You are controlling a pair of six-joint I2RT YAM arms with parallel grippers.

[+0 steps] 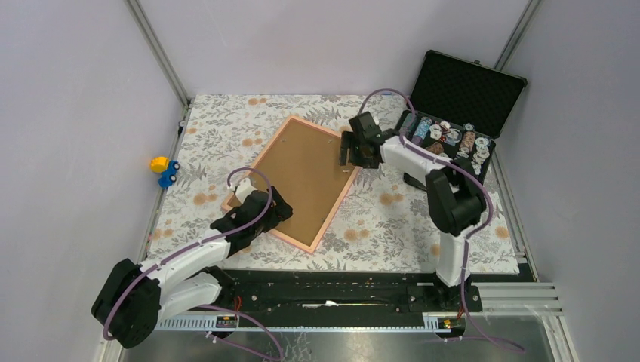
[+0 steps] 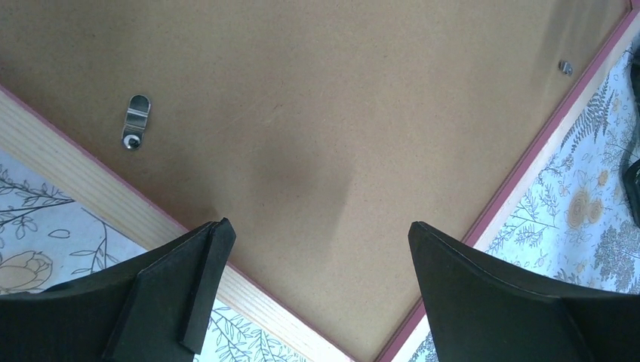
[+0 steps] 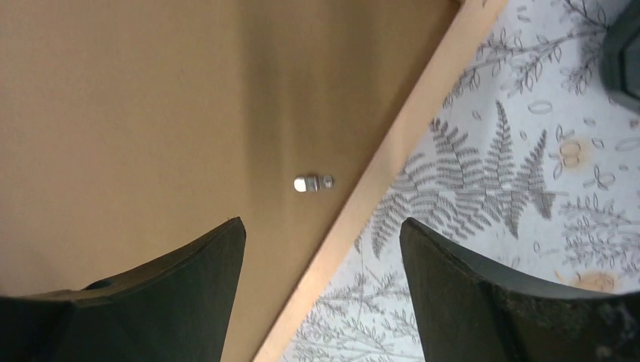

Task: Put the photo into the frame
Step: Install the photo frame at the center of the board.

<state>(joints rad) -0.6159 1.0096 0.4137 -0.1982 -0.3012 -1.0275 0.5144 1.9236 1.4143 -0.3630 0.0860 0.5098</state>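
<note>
The frame (image 1: 336, 205) lies face down on the flowered cloth (image 1: 392, 219), with its brown backing board (image 1: 298, 177) up. The photo cannot be seen; I judge it is under the board. The left gripper (image 1: 275, 207) hovers wide open and empty at the frame's 7 o'clock corner. The right gripper (image 1: 349, 151), also released, is at 2 o'clock above a small metal clip (image 3: 313, 182). The step seems to be locking the back: next, one fingertip must push this clip round, gently.

A black case (image 1: 468, 94) is propped open far right — a yellow-and-blue toy (image 1: 164, 170) is set at the floral cloth's (image 1: 377, 219) left edge.
</note>
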